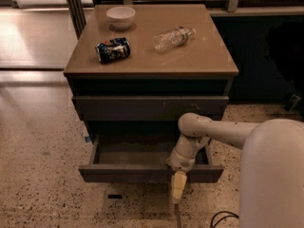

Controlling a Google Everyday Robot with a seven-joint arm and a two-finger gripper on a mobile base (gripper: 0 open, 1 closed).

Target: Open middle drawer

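Observation:
The middle drawer [128,173] of the brown cabinet is pulled out toward me, and its smooth grey tray [133,153] shows inside. My gripper [178,186] hangs over the drawer's front edge, right of its middle, pointing down in front of the flat front. My pale arm [213,132] reaches to it from the lower right. The taller drawer front [149,107] above is closed. Anything below the open drawer is hidden by it.
On the cabinet top [199,56] stand a white bowl [120,16], a crushed blue can [113,50] and a clear plastic bottle [173,37] on its side. My white body [273,175] fills the lower right. Speckled floor [38,175] lies left of the cabinet. A black cable [223,218] lies on the floor.

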